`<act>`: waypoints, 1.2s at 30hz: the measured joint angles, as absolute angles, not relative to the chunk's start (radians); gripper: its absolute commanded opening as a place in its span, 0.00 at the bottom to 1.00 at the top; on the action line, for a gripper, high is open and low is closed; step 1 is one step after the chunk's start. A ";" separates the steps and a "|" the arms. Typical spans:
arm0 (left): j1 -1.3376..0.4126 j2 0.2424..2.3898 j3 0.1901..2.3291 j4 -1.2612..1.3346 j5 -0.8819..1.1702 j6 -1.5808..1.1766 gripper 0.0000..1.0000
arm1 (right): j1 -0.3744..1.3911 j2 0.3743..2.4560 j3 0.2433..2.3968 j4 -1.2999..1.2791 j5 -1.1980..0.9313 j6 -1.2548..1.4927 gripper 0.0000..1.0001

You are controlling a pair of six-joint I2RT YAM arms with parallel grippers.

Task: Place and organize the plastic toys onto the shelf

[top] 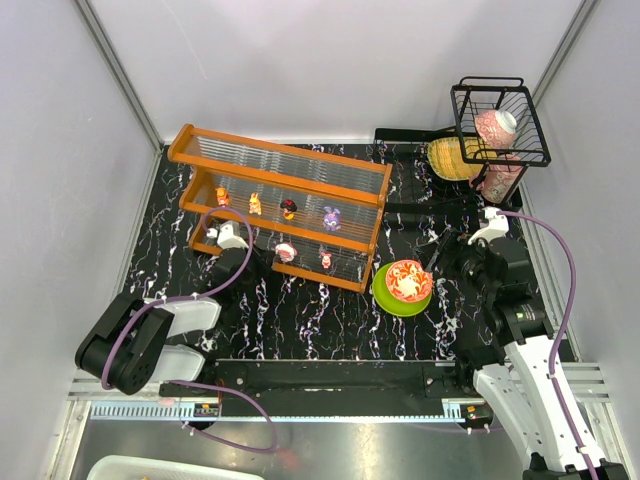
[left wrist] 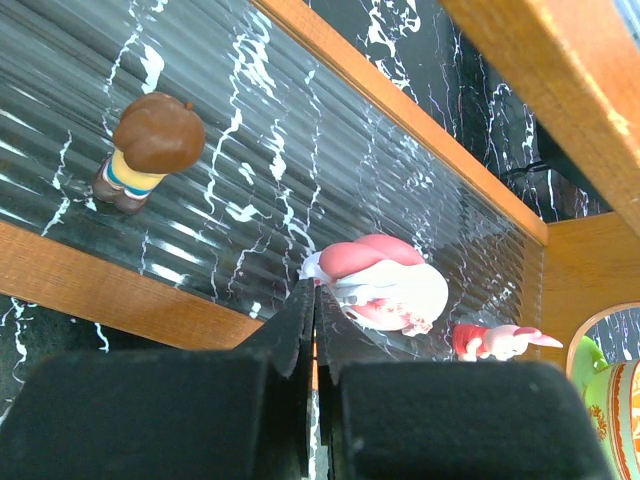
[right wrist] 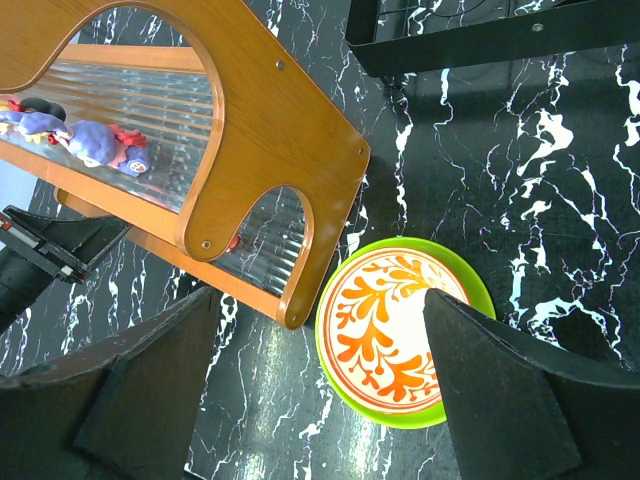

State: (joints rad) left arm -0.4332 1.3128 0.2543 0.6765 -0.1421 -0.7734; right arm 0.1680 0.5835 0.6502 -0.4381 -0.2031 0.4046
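**Left fingers pressed shut at the shelf's front rail, right fingers spread above the plate**

Closest in the left wrist view, the left gripper [left wrist: 314, 300] has its two black fingers pressed flat together with nothing between them. Their tips sit at the orange front rail of the shelf [left wrist: 130, 290], just beside a pink-and-white toy [left wrist: 385, 285] on the lower ribbed panel. Whether they touch it cannot be told. A red-and-pink toy [left wrist: 495, 340] sits just to the right of that one. A brown-haired toy [left wrist: 150, 145] sits well apart to the left on the same panel.

The right gripper [right wrist: 318, 300] hangs with its fingers spread wide and empty above the black marbled table [right wrist: 560, 150]. Beyond them a green plate [right wrist: 400, 243] carries a red-patterned bowl [right wrist: 390, 340], and the shelf's orange end panel stands just beside the plate's rim.

Seen from the top camera, the shelf runs at an angle across the middle of the table. On its higher ribbed panel four toys sit in a spaced row: an orange toy [top: 222, 196], a yellow toy [top: 255, 204], a red-and-black toy [top: 289, 209] and a purple toy [top: 331, 217].

Farthest back, at the table's right corner, stands a black wire basket [top: 505, 158], well apart from the shelf.
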 measured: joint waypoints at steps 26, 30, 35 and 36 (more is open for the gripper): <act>-0.424 0.913 0.230 0.381 -0.160 -0.764 0.28 | 0.168 0.587 0.650 -0.438 -0.203 0.405 0.90; -0.424 0.718 0.231 0.212 -0.163 -0.747 0.72 | 0.168 0.589 0.650 -0.438 -0.203 0.405 0.93; -0.424 0.535 0.271 -0.034 -0.165 -0.735 0.99 | 0.168 0.603 0.650 -0.436 -0.203 0.405 0.96; -0.424 0.511 0.284 -0.074 -0.165 -0.737 0.99 | 0.168 0.604 0.649 -0.434 -0.202 0.405 0.96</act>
State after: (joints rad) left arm -0.4236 0.5110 0.2840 -0.0738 -0.1646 -0.7368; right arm 0.1680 0.6037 0.6491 -0.4339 -0.2024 0.4046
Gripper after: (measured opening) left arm 0.960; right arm 0.943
